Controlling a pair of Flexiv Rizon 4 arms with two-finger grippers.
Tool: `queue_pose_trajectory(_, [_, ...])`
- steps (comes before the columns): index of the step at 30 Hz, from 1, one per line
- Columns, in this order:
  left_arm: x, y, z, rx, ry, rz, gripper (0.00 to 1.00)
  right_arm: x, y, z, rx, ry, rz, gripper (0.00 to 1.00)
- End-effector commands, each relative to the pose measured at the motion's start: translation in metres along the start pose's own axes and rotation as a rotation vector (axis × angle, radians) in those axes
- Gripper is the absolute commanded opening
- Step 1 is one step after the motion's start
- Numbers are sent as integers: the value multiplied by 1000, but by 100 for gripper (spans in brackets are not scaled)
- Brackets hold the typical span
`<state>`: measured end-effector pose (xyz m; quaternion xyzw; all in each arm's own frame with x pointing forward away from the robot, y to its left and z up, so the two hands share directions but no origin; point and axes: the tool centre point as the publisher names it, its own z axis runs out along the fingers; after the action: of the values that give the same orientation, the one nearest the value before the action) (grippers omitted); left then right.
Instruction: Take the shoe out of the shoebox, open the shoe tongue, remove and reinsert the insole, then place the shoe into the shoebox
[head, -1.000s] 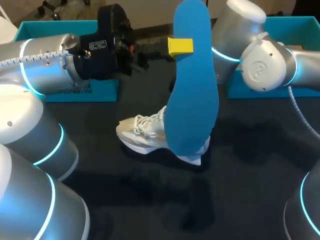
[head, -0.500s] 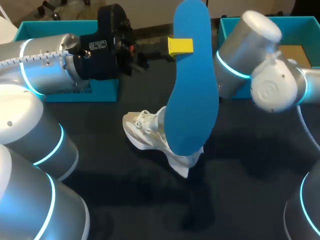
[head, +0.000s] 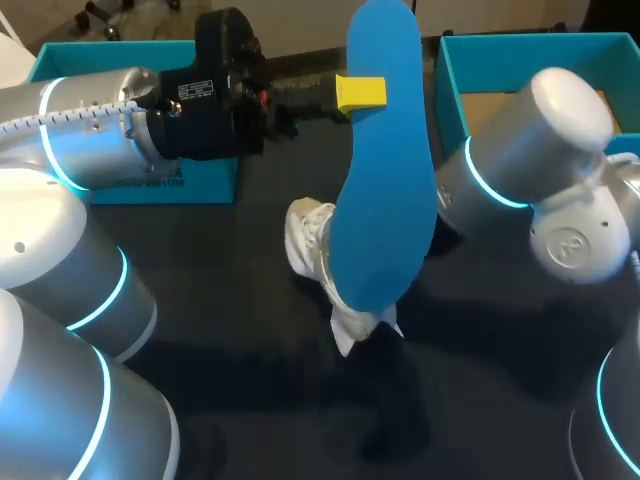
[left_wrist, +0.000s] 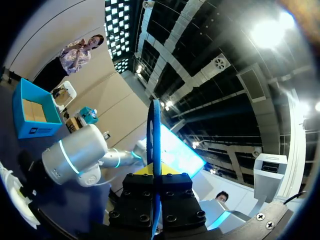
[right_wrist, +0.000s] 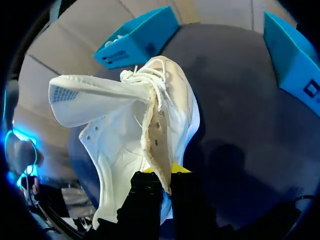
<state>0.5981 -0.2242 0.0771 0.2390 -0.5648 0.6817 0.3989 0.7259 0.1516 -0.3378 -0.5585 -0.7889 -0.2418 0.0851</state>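
Observation:
My left gripper (head: 360, 92) is shut on a blue insole (head: 385, 170) and holds it upright, high over the middle of the table. In the left wrist view the insole (left_wrist: 156, 135) stands edge-on between the fingers of that gripper (left_wrist: 156, 177). Behind the insole the white shoe (head: 318, 250) rests on the table. My right arm (head: 530, 170) comes in from the right, its gripper hidden behind the insole. In the right wrist view the right gripper (right_wrist: 161, 175) is shut on the edge of the shoe's (right_wrist: 130, 135) opening, the tongue folded out.
A teal box part (head: 150, 185) stands at the back left and another (head: 500, 45), brown inside, at the back right. Both also show in the right wrist view, the first box (right_wrist: 135, 37) ahead of the shoe, the second (right_wrist: 295, 55) beside it. The table (head: 250, 400) is dark.
My right arm has swung toward the front right, and the shoe has turned from lying sideways to standing more end-on. The left arm and insole have stayed put.

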Motion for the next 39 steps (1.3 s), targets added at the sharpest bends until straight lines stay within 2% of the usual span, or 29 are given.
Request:
queue_pose_trajectory(1, [5, 5, 4, 16, -4, 1, 0, 3, -4, -4, -144, -102, 229, 0])
queue_pose_trajectory(13, [5, 5, 4, 16, -4, 1, 0, 3, -4, -4, -144, -102, 229, 0])
queue_pose_trajectory(18, [5, 5, 4, 16, -4, 1, 0, 4, -5, 6, -203, -64, 230, 0])
queue_pose_trajectory(22, [5, 5, 4, 16, -4, 1, 0, 1, -12, 14, -221, -48, 249, 0])
queue_pose_trajectory(28, [5, 5, 4, 16, -4, 1, 0, -3, -22, 31, -223, -21, 270, 0])
queue_pose_trajectory(39, [5, 5, 4, 16, -4, 1, 0, -3, -30, 49, -167, 10, 259, 0])
